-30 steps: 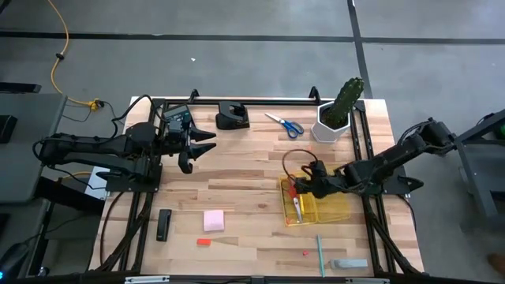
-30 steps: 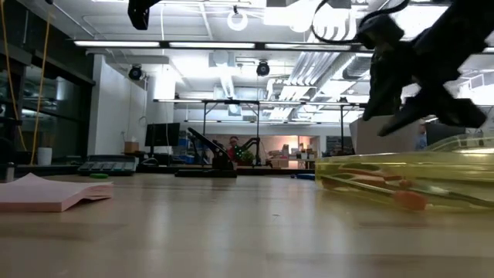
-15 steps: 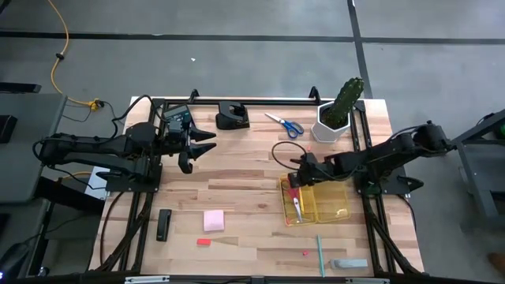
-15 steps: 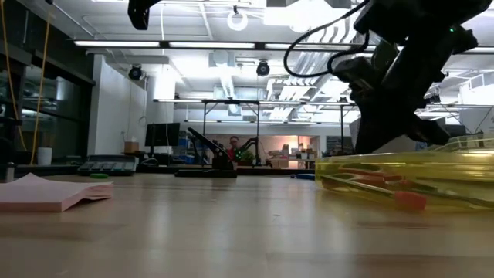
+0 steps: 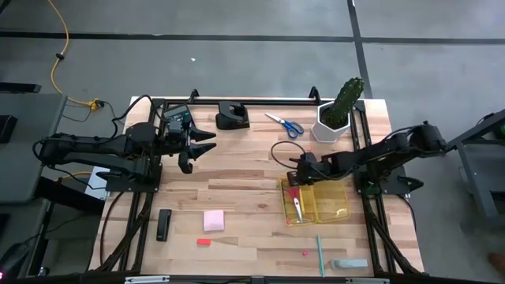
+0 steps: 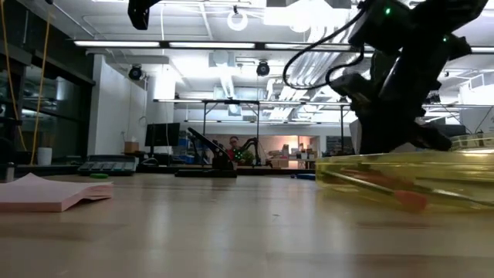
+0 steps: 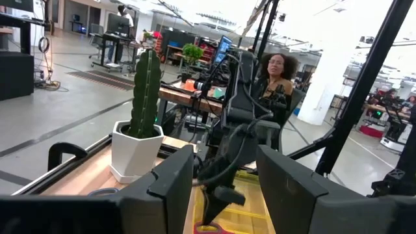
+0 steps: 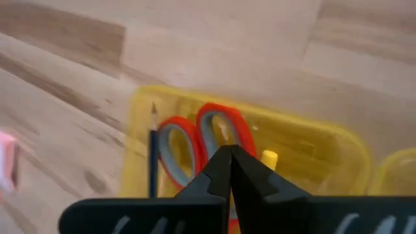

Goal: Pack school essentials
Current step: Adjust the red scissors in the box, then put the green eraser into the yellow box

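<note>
Lowered over the yellow tray [image 5: 316, 203] near its far-left corner, the right claw [image 5: 293, 178] is now clenching empty, fingertips together above the red-handled scissors [image 8: 198, 140] lying inside; this is suggesting a grasp attempt. Across the tabletop [image 5: 237, 170], the left claw [image 5: 207, 142] is hovering spread, grasping nothing. Counted from largest to smallest: one cactus [image 5: 338, 110]; one tray, two compartments; two scissors, the blue-handled scissors [image 5: 284, 124] waiting unpacked near the cactus; one pink sticky pad [image 5: 214, 220]; one teal pen [image 5: 319, 254]; two tiny red bits [image 5: 203, 242].
</note>
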